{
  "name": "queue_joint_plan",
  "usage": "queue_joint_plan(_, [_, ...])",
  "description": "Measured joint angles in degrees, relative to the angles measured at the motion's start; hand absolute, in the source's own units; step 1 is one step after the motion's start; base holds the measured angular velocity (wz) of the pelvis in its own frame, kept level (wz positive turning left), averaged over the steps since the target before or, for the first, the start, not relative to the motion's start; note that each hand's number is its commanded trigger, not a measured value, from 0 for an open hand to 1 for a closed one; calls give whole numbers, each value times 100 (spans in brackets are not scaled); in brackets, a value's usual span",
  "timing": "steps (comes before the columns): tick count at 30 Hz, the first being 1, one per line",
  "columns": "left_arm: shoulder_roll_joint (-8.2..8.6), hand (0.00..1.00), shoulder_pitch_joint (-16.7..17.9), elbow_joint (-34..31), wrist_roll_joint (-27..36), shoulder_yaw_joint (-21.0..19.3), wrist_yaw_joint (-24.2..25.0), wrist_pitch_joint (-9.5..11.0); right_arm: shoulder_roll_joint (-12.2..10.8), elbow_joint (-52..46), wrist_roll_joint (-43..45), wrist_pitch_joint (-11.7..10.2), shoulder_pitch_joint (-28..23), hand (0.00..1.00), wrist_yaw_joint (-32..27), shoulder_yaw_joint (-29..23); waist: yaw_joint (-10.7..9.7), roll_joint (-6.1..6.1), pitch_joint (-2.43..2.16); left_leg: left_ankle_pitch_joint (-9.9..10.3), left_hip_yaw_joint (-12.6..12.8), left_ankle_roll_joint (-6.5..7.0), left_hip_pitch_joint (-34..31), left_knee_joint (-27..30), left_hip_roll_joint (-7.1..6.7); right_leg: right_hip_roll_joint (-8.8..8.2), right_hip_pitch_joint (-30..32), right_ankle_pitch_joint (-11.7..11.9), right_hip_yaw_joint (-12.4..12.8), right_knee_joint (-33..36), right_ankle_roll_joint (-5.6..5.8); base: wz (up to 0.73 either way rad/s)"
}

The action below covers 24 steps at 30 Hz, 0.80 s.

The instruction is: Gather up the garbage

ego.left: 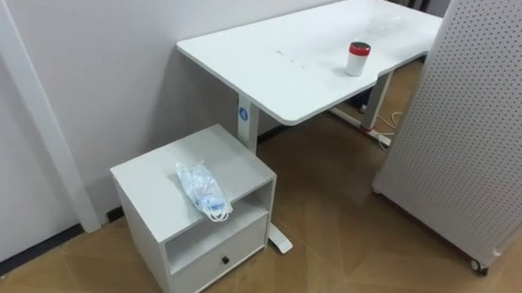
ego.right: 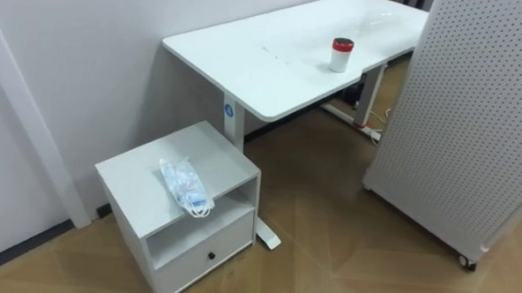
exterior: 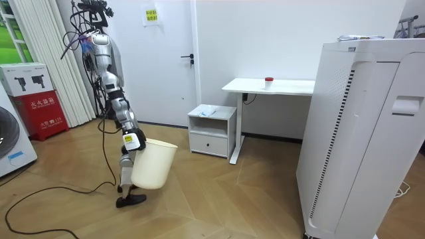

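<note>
On top of the low white cabinet [ego.left: 235,159] beside the desk [ego.left: 264,72] lies a crumpled plastic bag [ego.left: 203,190], its print unreadable, like the blue sticker [ego.left: 243,113] on the desk leg. Well apart, the right hand [exterior: 131,145] meets a cream bin [exterior: 154,166]; I cannot tell its grip.

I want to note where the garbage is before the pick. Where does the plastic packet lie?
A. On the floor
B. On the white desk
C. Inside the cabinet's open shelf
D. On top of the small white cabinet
D: the plastic packet lies on the top surface of the small cabinet, above its open shelf, while the desk carries a red-lidded cup.
</note>
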State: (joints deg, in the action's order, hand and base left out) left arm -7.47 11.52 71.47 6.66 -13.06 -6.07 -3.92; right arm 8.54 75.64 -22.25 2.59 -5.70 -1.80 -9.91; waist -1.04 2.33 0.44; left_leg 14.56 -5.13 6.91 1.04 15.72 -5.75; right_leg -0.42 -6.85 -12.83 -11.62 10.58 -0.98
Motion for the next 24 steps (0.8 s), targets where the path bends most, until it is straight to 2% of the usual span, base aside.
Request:
queue_joint_plan(4, [-9,0,85,4,-7,-12,-2,-89,-29,-1,0,18,1,100,2,15,18,48,-3,31,3,1,-11,80,7,9,-26,0,-19,5,0,0])
queue_joint_plan(7, [-13,0,132,-18,-151,-30,-1,-149,-25,-4,-13,58,-17,100,11,32,61,30,-7,220,-15,-14,-164,443,64,99,3,-24,44,63,-20,-1])
queue_joint_plan(10, [-83,0,133,-5,-282,-35,-2,-303,-22,-14,-18,76,-46,100,48,84,154,64,-22,441,-16,-56,-277,889,121,143,127,-250,45,445,-81,0])
queue_joint_plan(12, [-114,0,146,-10,-338,-67,0,-406,-16,-14,-18,81,-37,100,101,169,205,83,-34,668,32,-157,-423,1373,218,205,211,-458,24,742,-146,-6])
queue_joint_plan(13, [-114,0,147,-12,-362,-107,1,-434,-15,-14,-18,79,-34,100,126,188,235,100,-34,704,45,-195,-449,1474,239,208,222,-507,33,803,-156,-9])
queue_joint_plan(14, [-114,0,150,-7,-398,-146,5,-473,-14,-16,-18,80,-32,100,156,201,290,108,-33,754,116,-257,-496,1621,308,224,237,-568,50,875,-223,-3])
queue_joint_plan(15, [-112,0,153,-16,-397,-135,12,-501,-4,-17,-18,80,-21,100,187,209,289,111,-38,757,211,-280,-630,1844,347,257,300,-647,69,958,-294,6])
queue_joint_plan(16, [-111,0,153,-23,-397,-124,11,-511,-1,-16,-18,80,-12,100,191,206,255,115,-35,724,253,-338,-732,2033,358,266,321,-669,87,992,-303,21])
queue_joint_plan(17, [-112,0,168,-4,-398,-124,10,-537,-2,-11,-27,80,-4,100,177,205,206,153,-29,534,477,-623,-1054,2559,413,260,304,-697,158,1043,-345,38])
queue_joint_plan(18, [-101,0,220,3,-400,-128,5,-554,-7,-39,-73,83,11,100,136,203,176,231,-2,324,601,-707,-1434,2965,354,256,269,-722,367,1075,-404,37])
queue_joint_plan(19, [-83,0,258,-14,-396,-112,5,-551,6,-58,-127,82,-29,100,108,206,184,230,-22,360,636,-643,-1565,2826,282,241,269,-739,429,1084,-420,36])
queue_joint_plan(20, [-65,0,276,-76,-380,34,5,-543,34,-76,-243,118,-87,100,65,214,181,211,-17,297,659,-625,-1858,2264,201,240,307,-785,569,1121,-440,20])
queue_joint_plan(21, [-71,0,340,-97,-379,106,-1,-542,34,-86,-259,157,-131,100,50,213,251,195,-22,2,700,-697,-2099,1501,193,252,300,-839,725,1143,-455,7])
queue_joint_plan(22, [-67,0,373,-108,-385,96,0,-541,40,-87,-250,197,-133,100,46,213,302,180,-26,-236,725,-706,-2198,1159,211,252,287,-861,783,1146,-448,-26])
queue_joint_plan(23, [-46,0,456,-113,-385,78,4,-525,59,-92,-242,248,-129,100,40,214,360,144,-31,-622,751,-709,-2260,636,259,236,216,-913,915,1120,-420,-50])
queue_joint_plan(24, [-40,0,517,-112,-396,51,12,-522,69,-176,-229,254,-185,100,21,241,369,137,-31,-980,766,-696,-2238,362,296,185,118,-990,990,1092,-401,-52])
